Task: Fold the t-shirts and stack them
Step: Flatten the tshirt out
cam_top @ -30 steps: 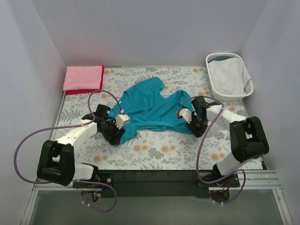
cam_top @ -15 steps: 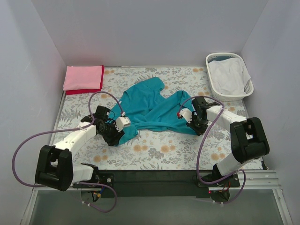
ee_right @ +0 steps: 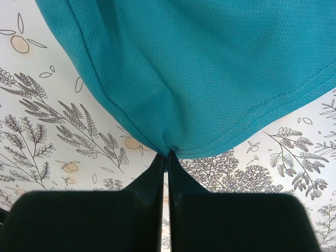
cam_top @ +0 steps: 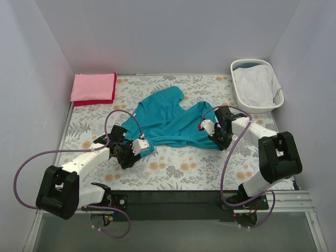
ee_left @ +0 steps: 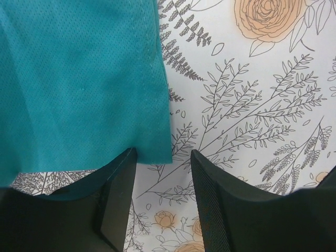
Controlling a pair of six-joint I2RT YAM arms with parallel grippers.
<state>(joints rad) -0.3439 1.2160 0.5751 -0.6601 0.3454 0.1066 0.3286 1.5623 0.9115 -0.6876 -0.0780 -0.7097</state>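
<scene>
Teal shirt (cam_top: 168, 123): unfolded and rumpled, mid-table.
Right gripper (ee_right: 167, 160): clenched on the shirt's hem at the shirt's 4 o'clock edge, the cloth bunched at the fingertips.
Left gripper (ee_left: 163, 178): fingers spread, released, with a hem corner between the tips at the shirt's 7 o'clock.
Pink shirt (cam_top: 93, 86): folded, lying on the folded red shirt (cam_top: 92, 102), at the table's 10 o'clock corner.
Basket (cam_top: 247, 65): holds white cloth, at the 2 o'clock corner.

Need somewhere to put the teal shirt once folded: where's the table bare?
Bare: the near strip of table before the teal shirt, and the far strip between pink stack and basket. Crowded: the middle, around left gripper and right gripper.
</scene>
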